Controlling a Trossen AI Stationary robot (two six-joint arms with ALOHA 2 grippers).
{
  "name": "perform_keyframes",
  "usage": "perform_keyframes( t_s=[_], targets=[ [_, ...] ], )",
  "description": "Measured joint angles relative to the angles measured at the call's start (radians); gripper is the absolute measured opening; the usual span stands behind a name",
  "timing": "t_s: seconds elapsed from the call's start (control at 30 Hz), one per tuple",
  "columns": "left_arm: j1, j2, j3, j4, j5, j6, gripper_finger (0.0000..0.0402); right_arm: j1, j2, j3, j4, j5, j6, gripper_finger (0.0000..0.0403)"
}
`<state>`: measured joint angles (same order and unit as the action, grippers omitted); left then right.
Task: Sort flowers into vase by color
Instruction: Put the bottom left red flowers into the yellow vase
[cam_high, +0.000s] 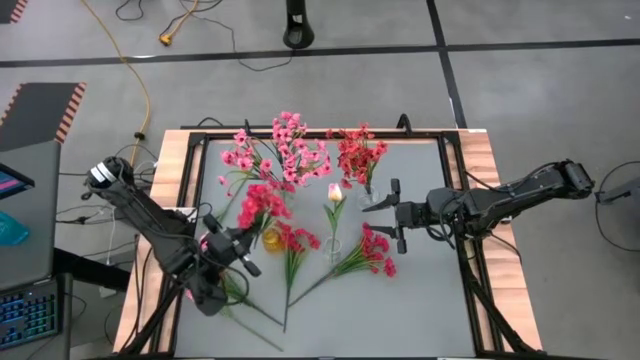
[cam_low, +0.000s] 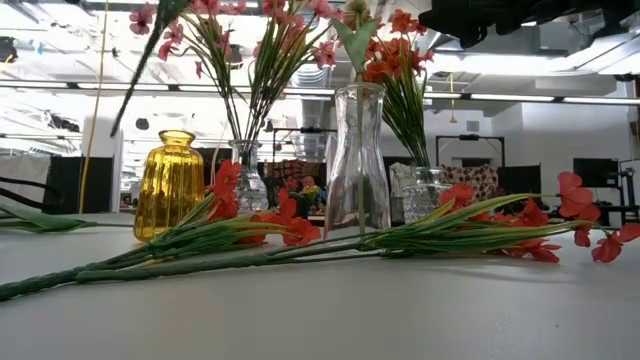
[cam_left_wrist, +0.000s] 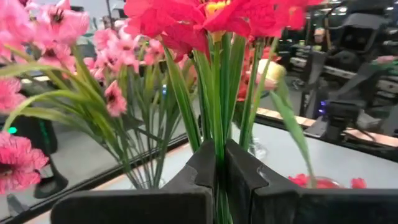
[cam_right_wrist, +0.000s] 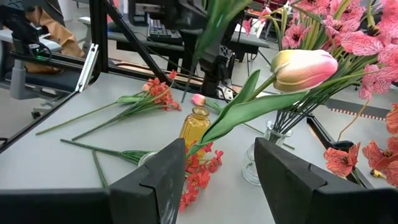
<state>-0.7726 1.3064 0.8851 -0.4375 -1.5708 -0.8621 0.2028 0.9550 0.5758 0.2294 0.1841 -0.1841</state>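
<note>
My left gripper (cam_high: 238, 246) is at the table's left, shut on a magenta-red sprig (cam_high: 262, 203) whose blossoms hang beside a yellow vase (cam_high: 272, 238). Behind stand three clear vases: one holds pink flowers (cam_high: 285, 152), one red flowers (cam_high: 358, 155), and one a pale tulip (cam_high: 335, 193). Several red sprigs (cam_high: 297, 240) (cam_high: 375, 250) lie flat on the grey table. My right gripper (cam_high: 393, 212) hovers open at the right and faces the tulip (cam_right_wrist: 305, 68), with nothing between its fingers. My left gripper pinches the sprig's bundle of green stems (cam_left_wrist: 217, 134) between its two fingers, a short way below the red blossoms (cam_left_wrist: 180, 18). The fingers come in level and lie across the stems. The blossoms stand above the fingers; the stems' lower end hangs below the gripper.
Loose green stems (cam_high: 245, 305) lie at the near left of the table. A black frame (cam_high: 190, 140) and wooden strips (cam_high: 480, 150) border the grey mat. The near middle of the mat (cam_high: 400, 320) is bare.
</note>
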Motion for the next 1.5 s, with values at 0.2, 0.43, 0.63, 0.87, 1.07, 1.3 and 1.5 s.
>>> perform_keyframes(
  t_s=[0.2,0.43,0.63,0.87,1.07,1.3,1.5],
  targets=[
    [0.028,-0.006,0.016,0.010,-0.001,0.044,0.0000,0.000,0.000,0.000,0.000,0.000,0.000,0.0218],
    [0.034,-0.006,0.057,0.011,-0.001,0.081,0.0000,-0.001,0.000,0.000,0.000,0.000,0.000,0.0218],
    [0.040,-0.005,0.065,0.061,0.067,0.103,0.0000,-0.002,0.000,0.000,0.000,0.000,-0.007,0.0218],
    [0.100,-0.001,0.065,0.413,0.323,0.494,0.0000,-0.002,0.000,0.000,0.000,0.000,-0.008,0.0218],
    [0.164,0.004,0.060,0.895,0.569,0.995,0.0000,-0.001,0.000,0.000,-0.001,0.000,-0.008,0.0218],
    [0.212,-0.001,-0.162,1.483,0.718,1.344,0.0000,-0.001,0.000,0.000,-0.001,0.000,-0.008,0.0218],
    [0.211,-0.121,-0.394,1.808,0.694,1.449,0.0000,-0.001,0.000,0.000,-0.001,0.000,-0.008,0.0218]
  ],
)
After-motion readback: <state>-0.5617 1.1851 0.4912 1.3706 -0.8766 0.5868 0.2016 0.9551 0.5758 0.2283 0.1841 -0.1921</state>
